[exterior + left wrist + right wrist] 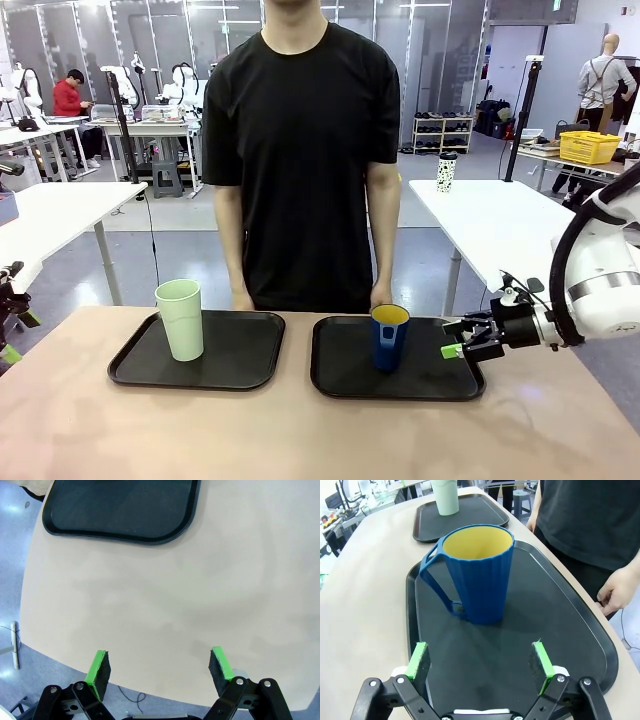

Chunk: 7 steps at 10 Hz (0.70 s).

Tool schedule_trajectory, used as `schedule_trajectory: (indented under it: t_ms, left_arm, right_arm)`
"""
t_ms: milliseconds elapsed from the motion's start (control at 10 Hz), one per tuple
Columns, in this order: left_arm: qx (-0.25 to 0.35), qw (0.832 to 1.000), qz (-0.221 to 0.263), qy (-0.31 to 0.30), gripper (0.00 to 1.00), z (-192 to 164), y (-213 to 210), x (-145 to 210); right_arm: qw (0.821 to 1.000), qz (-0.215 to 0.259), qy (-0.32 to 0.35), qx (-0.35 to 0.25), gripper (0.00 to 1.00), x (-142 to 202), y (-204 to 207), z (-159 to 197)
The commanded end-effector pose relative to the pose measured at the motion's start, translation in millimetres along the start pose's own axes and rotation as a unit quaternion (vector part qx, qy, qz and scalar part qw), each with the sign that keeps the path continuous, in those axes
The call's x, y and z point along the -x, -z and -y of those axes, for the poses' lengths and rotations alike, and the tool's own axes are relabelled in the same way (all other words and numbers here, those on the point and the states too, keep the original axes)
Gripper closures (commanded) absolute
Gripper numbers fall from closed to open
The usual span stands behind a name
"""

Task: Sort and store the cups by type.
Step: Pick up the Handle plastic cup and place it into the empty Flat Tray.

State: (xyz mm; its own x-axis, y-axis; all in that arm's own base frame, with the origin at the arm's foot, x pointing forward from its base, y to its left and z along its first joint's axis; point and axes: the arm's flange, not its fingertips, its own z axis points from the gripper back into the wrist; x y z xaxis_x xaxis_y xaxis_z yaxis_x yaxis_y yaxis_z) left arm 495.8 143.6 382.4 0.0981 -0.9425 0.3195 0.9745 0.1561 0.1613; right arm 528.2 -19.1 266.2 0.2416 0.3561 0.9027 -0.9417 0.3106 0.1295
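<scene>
Table (300, 430): two black trays side by side. Left tray (240, 365) holds the green tumbler (181, 319), upright, near its middle. Right tray (340, 375) holds the blue cup (389, 338), upright, yellow inside, handle toward the table's near edge. Front of table bare.

Right gripper (455, 348) hovers over the right tray's right edge, jaws wide, blue cup ahead of them, apart. Left gripper (160, 667) at the table's edge, jaws wide, nothing between.

Person's hand (620, 587) rests by the right tray's far rim.
</scene>
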Motion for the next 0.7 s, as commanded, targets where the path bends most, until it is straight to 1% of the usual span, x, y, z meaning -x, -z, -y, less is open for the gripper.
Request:
schedule_trajectory:
  t_ms: [0,600]
  left_arm:
    - [-0.007,1.000,0.013,0.007,0.00,-4.1,1.0,2.3]
    - [-0.007,1.000,0.013,0.007,0.00,-4.1,1.0,2.3]
  right_arm:
    - [1.000,0.002,-0.004,-0.002,0.00,0.3,0.8,3.3]
    - [1.000,0.002,-0.004,-0.002,0.00,0.3,0.8,3.3]
